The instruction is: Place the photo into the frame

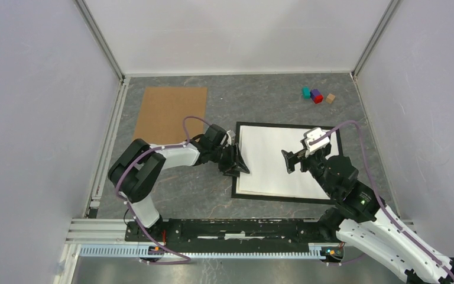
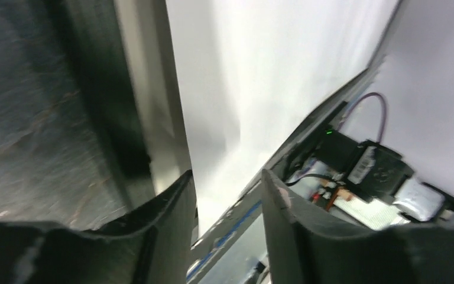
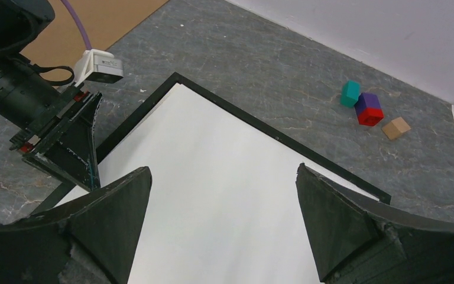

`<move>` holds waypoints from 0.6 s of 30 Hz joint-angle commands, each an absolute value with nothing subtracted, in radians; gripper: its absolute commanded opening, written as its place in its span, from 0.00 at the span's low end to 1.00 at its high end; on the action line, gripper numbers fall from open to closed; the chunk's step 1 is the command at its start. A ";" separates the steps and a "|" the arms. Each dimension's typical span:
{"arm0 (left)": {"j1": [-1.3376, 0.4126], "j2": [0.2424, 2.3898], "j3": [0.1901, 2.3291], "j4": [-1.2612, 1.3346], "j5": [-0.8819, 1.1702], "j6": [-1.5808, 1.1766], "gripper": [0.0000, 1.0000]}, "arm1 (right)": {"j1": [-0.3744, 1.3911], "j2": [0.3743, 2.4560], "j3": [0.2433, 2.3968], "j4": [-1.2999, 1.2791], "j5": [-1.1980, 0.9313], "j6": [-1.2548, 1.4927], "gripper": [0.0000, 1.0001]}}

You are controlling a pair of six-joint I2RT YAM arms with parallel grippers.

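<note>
1 frame [image 3: 254, 122] | 1 white sheet [image 3: 224, 195] | 1 brown board [image 1: 168, 112]

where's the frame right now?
Top view: the frame lies flat on the table, right of centre, a white sheet within it; the left end effector sits at its left edge, the brown board up-left.

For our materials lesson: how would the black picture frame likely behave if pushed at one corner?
The black frame looks thin and narrow, so probably light, likely swivelling rather than sliding straight. Lying flat on the table, it seems unlikely to tip and hard to pinch.
</note>
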State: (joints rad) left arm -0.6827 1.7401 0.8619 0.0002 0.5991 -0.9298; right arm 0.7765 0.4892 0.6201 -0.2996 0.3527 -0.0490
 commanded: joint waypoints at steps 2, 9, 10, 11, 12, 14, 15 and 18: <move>-0.683 1.609 0.907 -0.238 0.459 -0.747 0.67 | 0.778 0.497 0.601 -0.236 0.356 -0.034 0.98; -0.500 1.366 0.910 -0.518 0.374 -0.562 0.91 | 0.777 0.590 0.513 -0.100 0.379 0.183 0.98; -0.422 1.325 0.899 -0.540 0.371 -0.542 0.93 | 0.778 0.632 0.509 -0.075 0.361 0.226 0.98; -0.334 1.283 0.887 -0.552 0.364 -0.521 0.97 | 0.778 0.691 0.511 -0.035 0.332 0.259 0.98; -0.241 1.257 0.889 -0.566 0.353 -0.512 0.99 | 0.777 0.760 0.521 0.022 0.301 0.293 0.98; -0.100 1.245 0.912 -0.582 0.271 -0.541 1.00 | 0.779 0.912 0.570 0.111 0.228 0.369 0.98; -0.049 1.256 0.922 -0.574 0.196 -0.580 1.00 | 0.784 1.004 0.602 0.157 0.197 0.405 0.98; 0.071 1.329 0.962 -0.513 0.136 -0.723 1.00 | 0.812 1.260 0.727 0.275 0.132 0.489 0.98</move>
State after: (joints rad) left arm -0.0292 1.2621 0.9112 -0.4999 0.2699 -0.6216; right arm 0.7841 1.0222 0.5735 0.0319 0.2565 0.3107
